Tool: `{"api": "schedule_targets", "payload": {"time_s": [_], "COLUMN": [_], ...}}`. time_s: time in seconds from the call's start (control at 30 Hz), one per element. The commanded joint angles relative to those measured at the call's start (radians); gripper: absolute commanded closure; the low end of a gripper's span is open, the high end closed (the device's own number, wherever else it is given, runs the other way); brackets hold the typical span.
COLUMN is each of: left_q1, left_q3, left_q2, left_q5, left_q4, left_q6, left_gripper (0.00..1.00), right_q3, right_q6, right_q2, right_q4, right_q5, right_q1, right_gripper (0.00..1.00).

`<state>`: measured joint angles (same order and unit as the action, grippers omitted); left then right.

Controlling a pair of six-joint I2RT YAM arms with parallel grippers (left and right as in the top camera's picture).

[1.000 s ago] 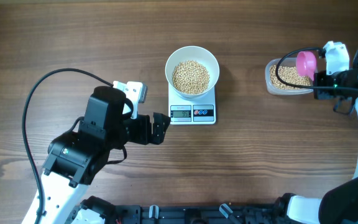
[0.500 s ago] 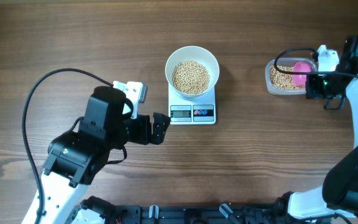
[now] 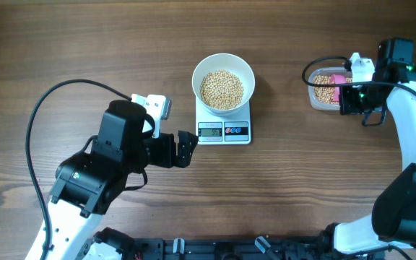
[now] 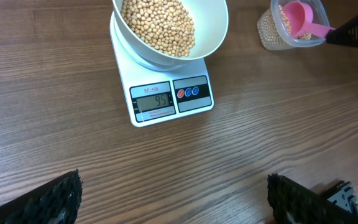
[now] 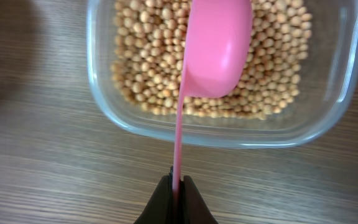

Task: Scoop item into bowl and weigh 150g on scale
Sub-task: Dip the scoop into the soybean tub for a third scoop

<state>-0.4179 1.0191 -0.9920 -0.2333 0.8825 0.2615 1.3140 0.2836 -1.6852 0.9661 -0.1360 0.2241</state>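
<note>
Pinched right gripper [image 5: 176,186] shut on pink scoop [image 5: 219,50], cup down over beans [image 5: 142,68] in clear container [image 5: 353,74], well right of scale [image 3: 223,132]. Hung left gripper [image 3: 186,149] open, empty, left of scale. Sat bowl [image 3: 197,72] part-filled on scale; seemingly read 95, so likely needed more scoops.

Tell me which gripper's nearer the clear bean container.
Right. The right gripper sits just beside the container, shut on the pink scoop over it; the left gripper is open by the scale, far off.

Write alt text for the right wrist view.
The right pincer is shut on the thin handle of a pink plastic scoop, whose cup is over small round tan beans in a clear plastic container on a wooden table.
</note>
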Motion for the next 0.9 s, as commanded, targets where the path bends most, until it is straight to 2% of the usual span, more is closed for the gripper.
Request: {"api": "schedule_targets", "payload": {"time_s": [0.0,0.17,0.43,0.63,0.8,0.87], "left_q1": [-0.006,-0.006,-0.006,-0.006,-0.006,-0.006], "left_q3": [-0.005,-0.005,-0.005,-0.005,-0.005,-0.005], "left_q2": [-0.003,-0.003,-0.003,-0.003,-0.003,-0.003], "left_q5": [-0.009,-0.009,-0.009,-0.009,-0.009,-0.009], "left_q4": [0.000,0.000,0.000,0.000,0.000,0.000], "left_q6": [0.009,0.008,0.009,0.009,0.009,0.008], "left_gripper": [0.00,0.00,0.00,0.00,0.00,0.00], "right_q3": [0.000,0.000,0.000,0.000,0.000,0.000], "right_q6": [-0.024,-0.023,-0.021,-0.052,-0.043,0.004], "right_q2": [-0.020,-0.020,-0.021,-0.025,-0.089,-0.112], "right_q4": [0.008,0.014,0.028,0.049,0.094,0.118], "right_q5": [-0.159,-0.238,-0.537,-0.547,-0.743,-0.809], "right_q1": [-0.004,0.038,0.217,0.311,0.423,0.449], "right_gripper": [0.96,0.96,0.96,0.95,0.96,0.96]}}
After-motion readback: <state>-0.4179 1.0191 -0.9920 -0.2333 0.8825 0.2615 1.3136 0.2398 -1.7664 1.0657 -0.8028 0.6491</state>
